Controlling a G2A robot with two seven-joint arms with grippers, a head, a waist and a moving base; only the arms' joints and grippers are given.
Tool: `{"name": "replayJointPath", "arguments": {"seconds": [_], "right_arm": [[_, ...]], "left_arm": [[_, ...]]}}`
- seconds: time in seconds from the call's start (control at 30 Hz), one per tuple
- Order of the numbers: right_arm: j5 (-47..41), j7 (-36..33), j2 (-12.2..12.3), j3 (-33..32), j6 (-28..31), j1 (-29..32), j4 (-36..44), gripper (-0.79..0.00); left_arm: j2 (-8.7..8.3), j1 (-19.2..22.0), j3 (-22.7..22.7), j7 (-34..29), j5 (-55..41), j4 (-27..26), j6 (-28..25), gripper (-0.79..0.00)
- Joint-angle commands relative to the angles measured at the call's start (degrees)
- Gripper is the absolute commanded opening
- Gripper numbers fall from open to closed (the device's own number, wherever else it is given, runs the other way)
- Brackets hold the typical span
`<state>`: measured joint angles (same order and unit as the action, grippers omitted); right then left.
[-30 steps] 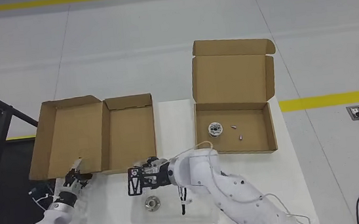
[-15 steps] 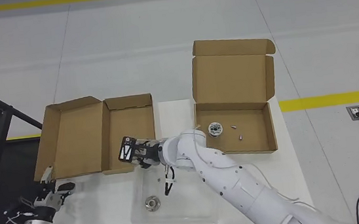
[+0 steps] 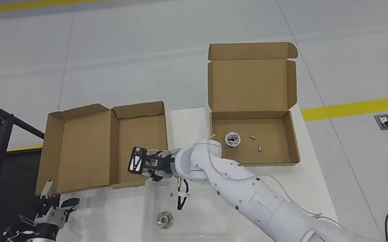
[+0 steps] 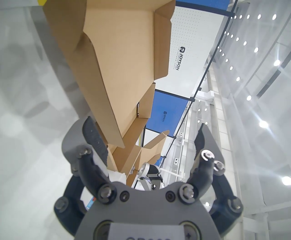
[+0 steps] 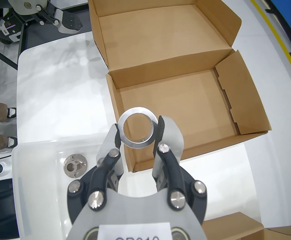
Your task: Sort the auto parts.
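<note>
- The ring [image 5: 138, 130] is a flat band of bare silver metal with a wide round hole, a smooth face and a thick wall.
- It sits between the tips of the right gripper [image 5: 138, 128], whose fingers are clamped on it. One ribbed black pad [image 5: 159, 131] presses the outer rim on one side, and the other pad presses the opposite side.
- The ring's open face is turned toward the wrist camera, and part of the band reaches past the fingertips.
- In the top view the right gripper [image 3: 143, 162] holds the ring above the front part of the left box [image 3: 141, 130], inside its near wall and off its floor.
- A flanged metal hub [image 5: 75, 164] lies in the clear tray [image 3: 212, 229] on the table, just in front of that box.
- The right box [image 3: 292, 139] holds a round part [image 3: 234, 139] and two small bits [image 3: 255, 141].
- The left gripper [image 4: 145, 126] is beside the left box's open lid, off the table's left edge, with its fingers spread wide and nothing between them.
</note>
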<state>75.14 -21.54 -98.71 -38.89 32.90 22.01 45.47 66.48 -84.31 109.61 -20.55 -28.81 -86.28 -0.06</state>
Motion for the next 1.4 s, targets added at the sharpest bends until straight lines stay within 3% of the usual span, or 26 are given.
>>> {"name": "replayJointPath", "arguments": {"seconds": [0.0, 0.2, 0.43, 0.7, 1.07, 1.37], "right_arm": [[-1.8, -1.6, -0.4, -0.5, -0.5, -0.5, -1.5, -0.785], [-6.0, -2.2, -2.8, -0.1, 1.0, -4.4, -9.8, -0.785], [-6.7, 1.8, -5.5, 1.0, 2.3, -8.0, -19.5, -0.785], [-3.8, 9.4, -6.9, 2.1, 4.3, -9.4, -23.2, -0.785], [8.5, 28.2, -4.3, 3.9, 9.5, -7.5, -20.3, -0.785], [19.6, 37.8, 0.8, 2.9, 7.6, -0.7, -7.1, -0.785]], "left_arm": [[0.07, -0.2, -0.6, -0.3, -0.3, -1.1, 0.9, 0.000], [0.24, -0.6, -0.9, 0.9, -3.4, -3.3, 4.9, 0.000], [0.24, -1.6, -0.6, 1.5, -3.6, -4.9, 5.4, 0.000], [0.27, -1.4, -0.6, 2.6, -4.0, -4.9, 5.5, 0.000], [0.01, -0.3, 0.9, 2.0, -5.6, -3.0, 5.9, 0.000], [-0.29, 1.3, 1.6, 1.1, -6.3, -1.0, 6.6, 0.000]]}}
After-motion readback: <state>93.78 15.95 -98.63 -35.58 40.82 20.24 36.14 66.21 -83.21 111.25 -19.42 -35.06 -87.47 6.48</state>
